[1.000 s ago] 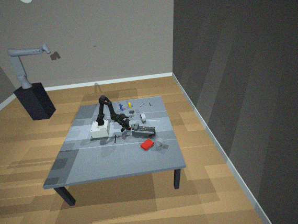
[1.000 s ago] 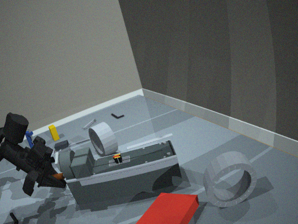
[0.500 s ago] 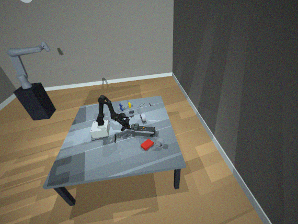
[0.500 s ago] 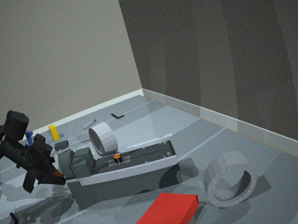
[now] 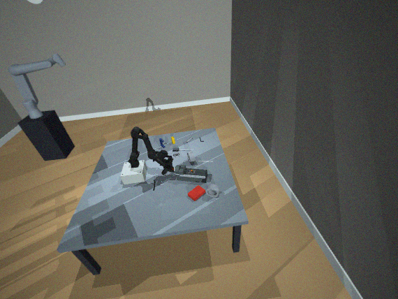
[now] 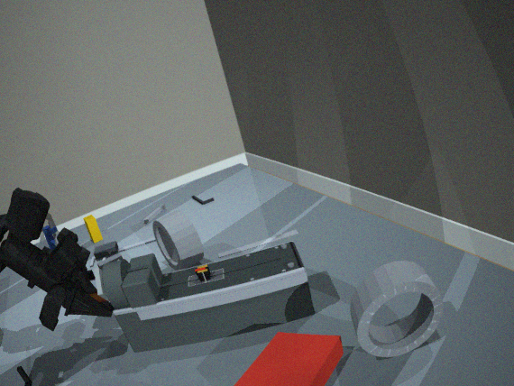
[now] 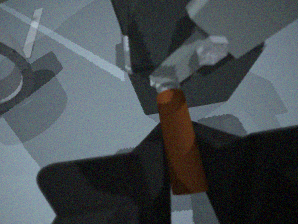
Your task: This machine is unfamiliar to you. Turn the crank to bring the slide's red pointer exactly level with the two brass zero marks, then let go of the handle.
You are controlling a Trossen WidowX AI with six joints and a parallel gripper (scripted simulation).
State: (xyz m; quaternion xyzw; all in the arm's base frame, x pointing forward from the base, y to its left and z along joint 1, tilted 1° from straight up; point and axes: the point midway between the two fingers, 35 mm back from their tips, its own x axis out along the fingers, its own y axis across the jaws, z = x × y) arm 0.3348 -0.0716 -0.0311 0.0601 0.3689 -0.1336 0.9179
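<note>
The grey machine [image 5: 200,174] [image 6: 216,308] lies lengthwise on the table. Its crank has a pale metal arm [image 7: 187,65] and an orange handle [image 6: 96,298] [image 7: 181,145]. My gripper [image 5: 172,170] [image 6: 109,310] [image 7: 172,126] is shut on that handle, at the machine's left end in the top and exterior views. The small dark slide [image 6: 204,273] sits partway along the machine's top, with a red pointer beside yellow brass marks. These are too small and overlapped to tell whether the pointer is exactly level. The wrist view does not show them.
A red block [image 5: 196,193] [image 6: 298,361] and a grey ring [image 6: 392,272] lie near the machine's front right. A second ring [image 6: 191,239] stands behind it. A yellow block [image 5: 173,140] [image 6: 93,228], a blue object [image 5: 162,142] and a black angled piece [image 6: 203,202] lie farther back.
</note>
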